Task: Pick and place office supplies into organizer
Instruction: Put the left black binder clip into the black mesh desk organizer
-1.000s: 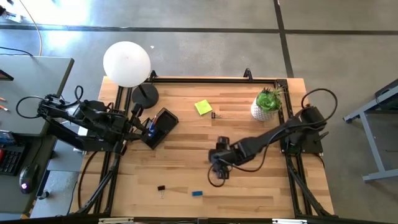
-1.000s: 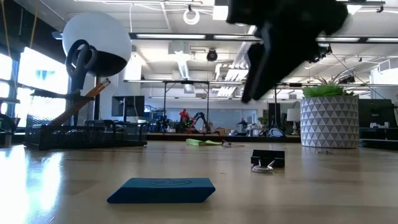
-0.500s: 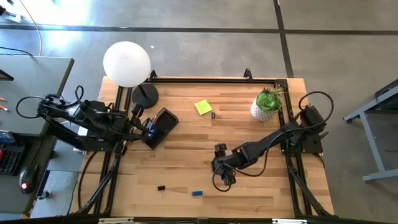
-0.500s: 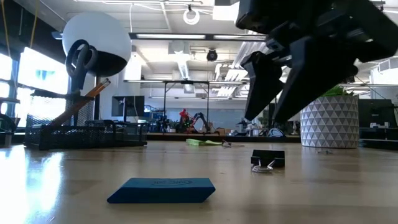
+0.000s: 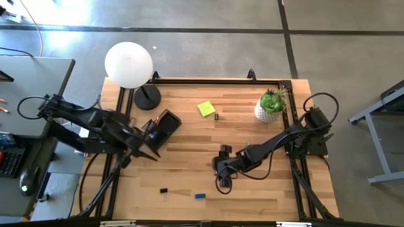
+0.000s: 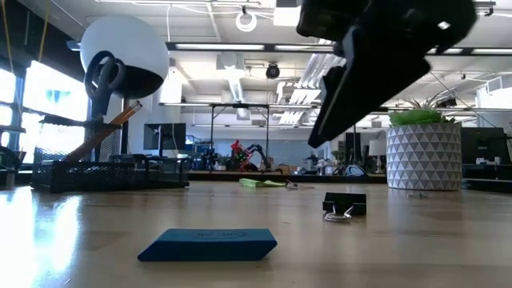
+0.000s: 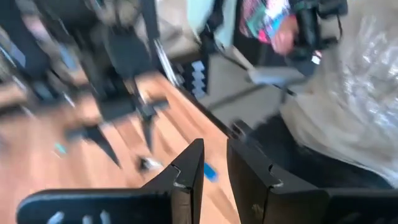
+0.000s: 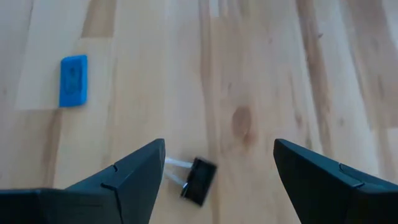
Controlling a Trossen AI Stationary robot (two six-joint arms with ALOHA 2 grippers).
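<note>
The right gripper (image 8: 214, 171) hangs over the near half of the pale wooden desk (image 5: 252, 135), its two dark fingers spread wide and holding nothing. Seen from its wrist, a small black binder clip with wire handles (image 8: 197, 180) lies between the fingers on the desk, its long axis slanted across their gap. The flat blue rectangular eraser (image 5: 200, 196) lies just beside that clip, both well apart from the black compartmented organizer tray (image 5: 163, 128). The right arm is clearly nearer the clip. The left gripper (image 7: 214, 177), nearly clenched and empty, hovers beside the organizer. No writing is legible.
</note>
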